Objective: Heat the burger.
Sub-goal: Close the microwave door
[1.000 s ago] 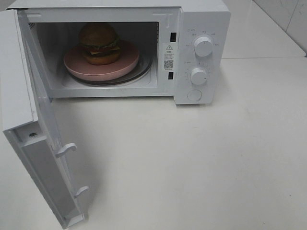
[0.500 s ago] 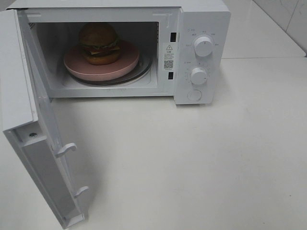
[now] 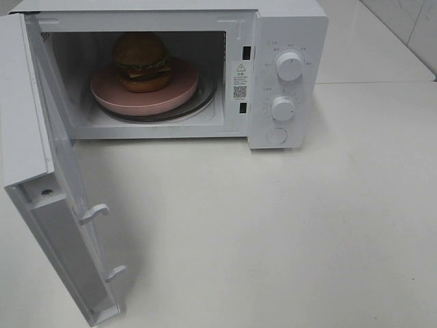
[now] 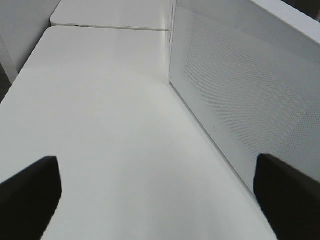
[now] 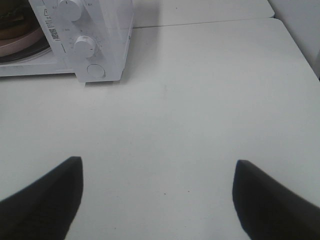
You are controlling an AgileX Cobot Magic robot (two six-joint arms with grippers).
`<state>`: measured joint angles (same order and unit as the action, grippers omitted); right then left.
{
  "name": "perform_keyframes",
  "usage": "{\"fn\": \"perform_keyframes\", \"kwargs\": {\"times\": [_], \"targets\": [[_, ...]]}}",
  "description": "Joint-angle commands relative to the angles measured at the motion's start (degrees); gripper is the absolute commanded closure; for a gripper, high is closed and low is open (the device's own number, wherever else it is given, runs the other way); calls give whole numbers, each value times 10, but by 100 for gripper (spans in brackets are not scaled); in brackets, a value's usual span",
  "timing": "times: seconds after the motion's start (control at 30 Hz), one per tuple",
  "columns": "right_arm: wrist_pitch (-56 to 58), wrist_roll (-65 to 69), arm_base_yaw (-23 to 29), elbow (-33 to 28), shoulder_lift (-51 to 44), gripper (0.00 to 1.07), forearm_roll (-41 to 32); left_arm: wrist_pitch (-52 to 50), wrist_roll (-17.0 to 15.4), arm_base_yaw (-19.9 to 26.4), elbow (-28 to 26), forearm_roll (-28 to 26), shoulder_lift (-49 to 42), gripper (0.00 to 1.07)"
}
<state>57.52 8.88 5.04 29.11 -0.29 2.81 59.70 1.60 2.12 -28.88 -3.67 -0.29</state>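
The burger [image 3: 142, 61] sits on a pink plate [image 3: 147, 99] inside the white microwave [image 3: 287, 41], whose door [image 3: 41, 171] hangs wide open to the left. Neither arm shows in the high view. In the left wrist view my left gripper [image 4: 157, 195] is open over bare table, beside the outer face of the microwave door [image 4: 250, 95]. In the right wrist view my right gripper [image 5: 157, 197] is open and empty over the table, well short of the microwave [image 5: 107, 35]. A sliver of the burger [image 5: 12, 15] and the plate [image 5: 20, 45] shows there.
Two round knobs [image 3: 289, 66] [image 3: 283, 108] and a round button [image 3: 276, 135] sit on the microwave's control panel. The open door juts toward the front left edge of the white table [image 3: 287, 232]. A second table [image 3: 369, 41] adjoins at the back right.
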Motion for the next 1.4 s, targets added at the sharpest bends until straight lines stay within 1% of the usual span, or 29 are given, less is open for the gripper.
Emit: {"fn": "perform_keyframes", "kwargs": {"times": [0.03,0.4,0.5,0.53,0.57,0.6,0.63,0.67,0.7,0.73,0.77,0.8,0.83,0.87,0.9,0.93,0.97,1.0,1.03,1.07,1.1,1.13,1.17,1.2,1.27,1.33,1.37,1.4], "targets": [[0,-3,-3,-2,-14,31,-3,-2,0,1,1,-4,-12,7],[0,-3,-3,-2,-14,31,-3,-5,-6,1,-1,-11,-10,7],[0,-3,-3,-2,-14,31,-3,-9,-6,1,-5,-11,0,10],[0,-3,-3,-2,-14,31,-3,-19,-6,1,-11,-10,10,13],[0,-3,-3,-2,-14,31,-3,-19,-6,1,-11,-10,10,13],[0,-3,-3,-2,-14,31,-3,-42,-6,1,-17,-10,22,19],[0,-3,-3,-2,-14,31,-3,-54,-6,1,-19,-10,28,21],[0,-3,-3,-2,-14,31,-3,-54,-6,1,-19,-10,28,21],[0,-3,-3,-2,-14,31,-3,-85,-6,1,-19,-10,41,30],[0,-3,-3,-2,-14,31,-3,-96,-6,1,-19,-10,49,34],[0,-3,-3,-2,-14,31,-3,-96,-6,1,-19,-10,49,34],[0,-3,-3,-2,-14,31,-3,-120,-5,1,-19,-6,66,46],[0,-3,-3,-2,-14,31,-3,-120,-5,1,-19,-6,66,46],[0,-3,-3,-2,-14,31,-3,-141,-5,1,-19,3,89,60],[0,-3,-3,-2,-14,31,-3,-150,-5,1,-19,6,99,65],[0,-3,-3,-2,-14,31,-3,-150,-5,1,-19,6,99,65],[0,-3,-3,-2,-14,31,-3,-168,-5,1,-19,8,127,80],[0,-3,-3,-2,-14,31,-3,-168,-5,1,-19,8,127,80],[0,-3,-3,-2,-14,31,-3,-187,-5,1,-16,7,157,97],[0,-3,-3,-2,-14,31,-3,-199,-5,1,-13,6,170,106],[0,-3,-3,-2,-14,31,-3,-199,-5,1,-13,6,170,106],[0,-3,-3,-2,-14,31,-3,-227,-4,1,-3,5,197,107],[0,-3,-3,-2,-14,31,-3,-227,-4,1,-3,5,197,107],[0,-3,-3,-2,-14,31,-3,-265,-4,1,10,3,222,107],[0,-3,-3,-2,-14,31,-3,-280,-4,1,15,2,231,107],[0,-3,-3,-2,-14,31,-3,-368,-4,1,44,-7,266,107],[0,-3,-3,-2,-14,31,-3,-368,-4,1,44,-7,266,107],[0,-3,-3,-2,-14,31,-3,-395,-4,1,53,-8,274,107]]}}
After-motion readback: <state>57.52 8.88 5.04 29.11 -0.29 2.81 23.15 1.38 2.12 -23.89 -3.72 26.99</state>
